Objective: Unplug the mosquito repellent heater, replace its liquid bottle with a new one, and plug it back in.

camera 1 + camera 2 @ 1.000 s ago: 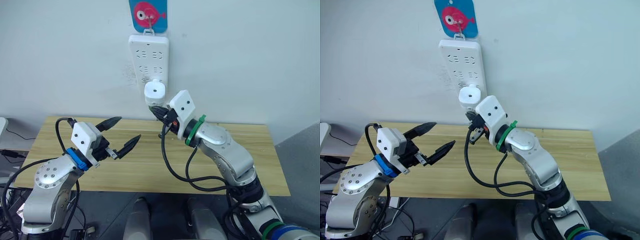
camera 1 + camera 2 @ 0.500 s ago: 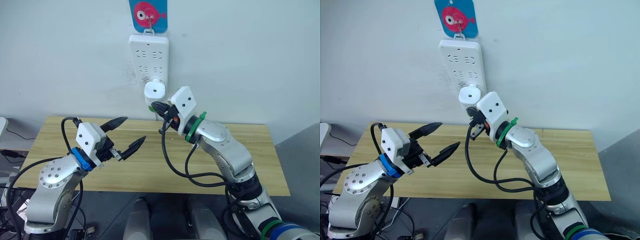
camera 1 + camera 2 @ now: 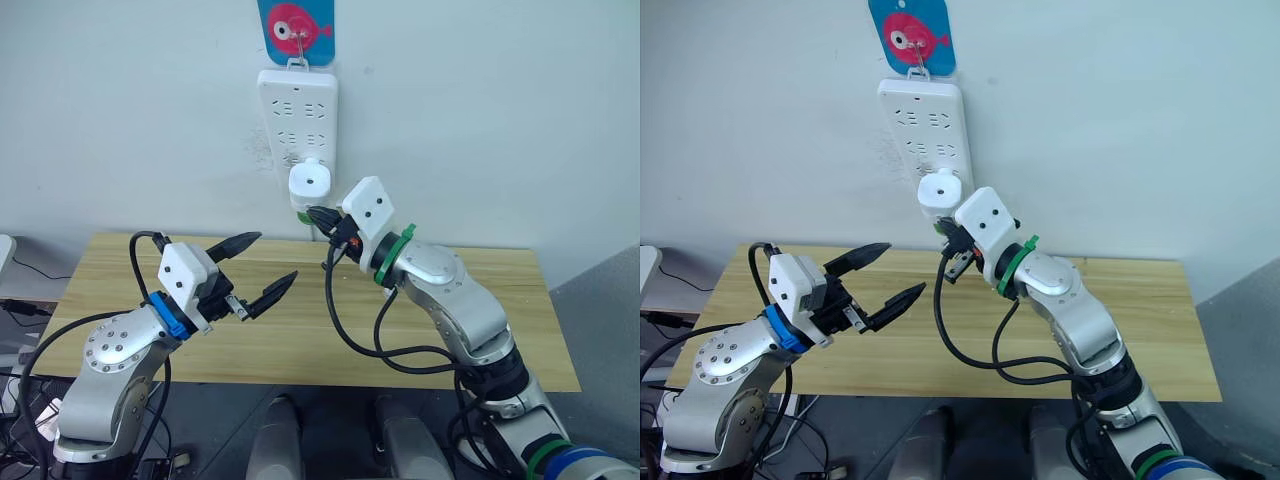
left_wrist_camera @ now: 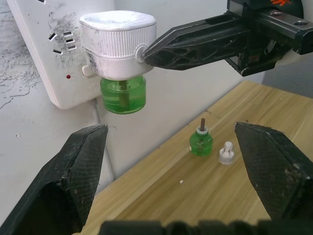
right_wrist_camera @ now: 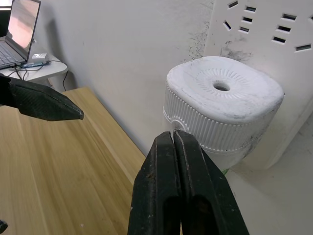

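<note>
The mosquito repellent heater (image 3: 311,184) is sitting plugged into the bottom end of the white power strip (image 3: 297,112), which is hanging on the wall from a hook on a blue card with a pink fish (image 3: 297,27), above the far edge of the wooden worktop (image 3: 300,330). A green liquid bottle (image 4: 123,94) is hanging screwed in under the heater's ribbed white body.

The right gripper (image 5: 177,147) is reaching up to the heater with its 2 black fingers pressed together, holding nothing. In the left wrist view its tip is touching the heater's side just under the top; in the right wrist view the closed fingertips are lying just in front of the ribbed wall, below the round hole in the top.

The left gripper (image 3: 259,265) is hovering above the worktop, well apart from the heater, with its 2 fingers spread wide and nothing between them. It is pointing toward the wall and the heater.

On the worktop near the far edge, to the right of the power strip, a second green liquid bottle (image 4: 201,143) with a thin wick is standing upright, and a small white cap (image 4: 226,152) is standing just beside it, not touching it.
</note>
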Available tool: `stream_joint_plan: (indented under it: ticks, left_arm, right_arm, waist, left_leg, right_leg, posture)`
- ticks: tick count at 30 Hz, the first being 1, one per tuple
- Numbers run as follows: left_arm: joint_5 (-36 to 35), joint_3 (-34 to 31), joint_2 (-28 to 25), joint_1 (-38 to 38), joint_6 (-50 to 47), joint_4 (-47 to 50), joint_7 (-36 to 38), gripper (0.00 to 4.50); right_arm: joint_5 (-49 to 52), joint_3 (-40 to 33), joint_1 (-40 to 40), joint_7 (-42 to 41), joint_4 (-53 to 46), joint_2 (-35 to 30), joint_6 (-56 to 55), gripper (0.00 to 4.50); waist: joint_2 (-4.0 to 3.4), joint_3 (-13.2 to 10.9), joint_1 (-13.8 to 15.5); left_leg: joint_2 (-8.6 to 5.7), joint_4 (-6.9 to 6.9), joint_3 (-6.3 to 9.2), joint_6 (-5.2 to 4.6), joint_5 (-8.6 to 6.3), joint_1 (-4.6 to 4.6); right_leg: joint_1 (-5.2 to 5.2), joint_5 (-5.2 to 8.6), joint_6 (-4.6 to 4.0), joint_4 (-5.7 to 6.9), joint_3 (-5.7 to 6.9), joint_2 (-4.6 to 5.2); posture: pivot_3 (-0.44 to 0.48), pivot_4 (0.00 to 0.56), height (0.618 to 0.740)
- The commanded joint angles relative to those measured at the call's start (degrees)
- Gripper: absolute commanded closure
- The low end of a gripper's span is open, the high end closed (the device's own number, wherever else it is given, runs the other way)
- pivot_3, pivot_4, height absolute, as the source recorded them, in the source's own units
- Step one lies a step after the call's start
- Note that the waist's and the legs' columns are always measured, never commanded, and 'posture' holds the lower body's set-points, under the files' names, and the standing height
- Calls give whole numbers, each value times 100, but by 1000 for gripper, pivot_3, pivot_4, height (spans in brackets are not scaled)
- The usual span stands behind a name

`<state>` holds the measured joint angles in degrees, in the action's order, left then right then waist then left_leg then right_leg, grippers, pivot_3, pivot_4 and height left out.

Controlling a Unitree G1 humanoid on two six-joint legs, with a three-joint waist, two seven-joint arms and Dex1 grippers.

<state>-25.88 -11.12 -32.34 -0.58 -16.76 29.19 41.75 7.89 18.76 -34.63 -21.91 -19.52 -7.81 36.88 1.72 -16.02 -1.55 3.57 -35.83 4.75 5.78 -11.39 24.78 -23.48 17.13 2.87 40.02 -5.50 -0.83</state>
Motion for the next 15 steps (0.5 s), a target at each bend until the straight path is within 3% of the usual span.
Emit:
stream_joint_plan:
  ticks: [1,7,13,15]
  left_arm:
    - [-3,37,-15,-37,152,155,-8,0]
    - [10,66,-39,-53,168,103,15,0]
    - [143,16,-273,-18,126,-214,150,0]
    - [104,-55,-521,-24,85,-442,388,0]
  right_arm:
    - [-104,-330,-131,310,-12,119,-66,4434]
    - [25,-398,-114,227,-46,128,80,4434]
    - [829,-227,320,-1087,-974,-641,175,4434]
    - [1013,-459,474,-1284,-1214,-1013,263,4060]
  waist:
    - [0,0,0]
    - [1,1,1]
    - [6,12,8]
    - [6,13,1]
  left_leg:
    - [0,-1,0,0,0,0]
    - [0,-4,0,1,1,0]
    - [-2,-1,1,0,0,1]
    - [-1,3,3,-1,-1,0]
  right_leg:
    - [0,0,0,1,0,0]
    - [0,-1,0,3,0,0]
    - [2,-1,-1,-1,2,2]
    - [2,0,-1,0,5,1]
  posture:
    - [78,223,735]
    - [75,218,735]
    - [70,194,735]
    - [69,186,735]
